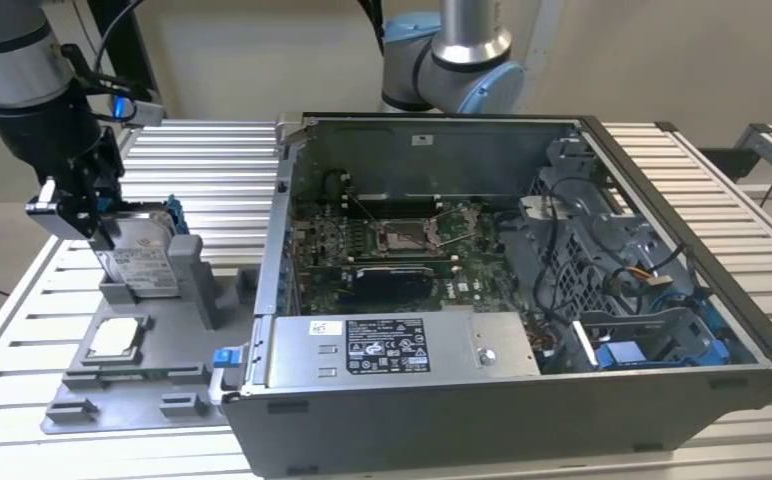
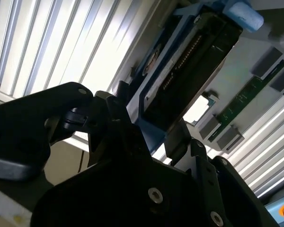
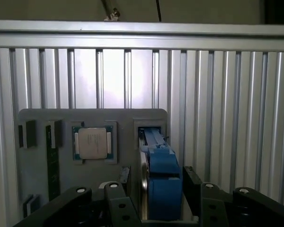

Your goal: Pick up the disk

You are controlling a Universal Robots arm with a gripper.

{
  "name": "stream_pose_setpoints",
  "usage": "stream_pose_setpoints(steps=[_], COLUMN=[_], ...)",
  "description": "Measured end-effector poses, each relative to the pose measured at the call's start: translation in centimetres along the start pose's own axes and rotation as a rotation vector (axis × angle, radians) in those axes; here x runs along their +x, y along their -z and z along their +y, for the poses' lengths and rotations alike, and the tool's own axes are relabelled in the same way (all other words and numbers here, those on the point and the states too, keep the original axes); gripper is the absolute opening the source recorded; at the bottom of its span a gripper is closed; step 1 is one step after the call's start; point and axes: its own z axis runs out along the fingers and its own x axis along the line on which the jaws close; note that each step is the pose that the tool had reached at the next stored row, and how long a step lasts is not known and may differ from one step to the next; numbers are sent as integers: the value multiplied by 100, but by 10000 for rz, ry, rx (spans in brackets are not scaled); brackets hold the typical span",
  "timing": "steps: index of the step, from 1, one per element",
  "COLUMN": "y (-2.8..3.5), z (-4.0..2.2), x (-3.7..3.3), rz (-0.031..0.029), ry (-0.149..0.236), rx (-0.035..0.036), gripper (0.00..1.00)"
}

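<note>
- The disk [image 1: 143, 255] stands on its edge in a slot of the grey holder tray [image 1: 159, 355]. The tray lies on the slatted counter [image 1: 199, 150], at the exterior view's left of the open computer case [image 1: 520, 410].
- The claw [image 1: 83, 222] hangs from above over the end of the disk that is farther from the case. There it overlaps the disk's upper corner, so the two are together, not apart.
- In the first wrist view the disk [image 3: 160, 170] shows its thin edge with the blue carrier, and it sits between the two sides of the claw [image 3: 156, 191]. Each broad face looks toward one side.
- As far as I can judge, its long axis lies along the slot, across the line on which the claw closes.
- The claw is open and holds nothing. One finger [image 3: 193, 184] is just beside the blue carrier. At the other finger [image 3: 118, 201] a narrow grey strip shows between finger and metal.
- The second wrist view agrees: the disk [image 2: 189, 66] runs out from inside the claw [image 2: 151, 125].
- The small silver chip [image 3: 92, 143] lies flat in its own pocket beside the disk, outside the claw.
- My judgement: the claw is placed for the grasp, but the grasp is not yet made.
</note>
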Motion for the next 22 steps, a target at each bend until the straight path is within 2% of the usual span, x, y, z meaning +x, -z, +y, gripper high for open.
stream_pose_setpoints(steps=[16, 17, 22], y=[0, 0, 0], z=[1, 1, 1], x=[-1, -1, -1], rz=[-23, -24, -29], ry=[-2, -2, -2], rx=[-1, -1, -1], gripper=[100, 0, 0])
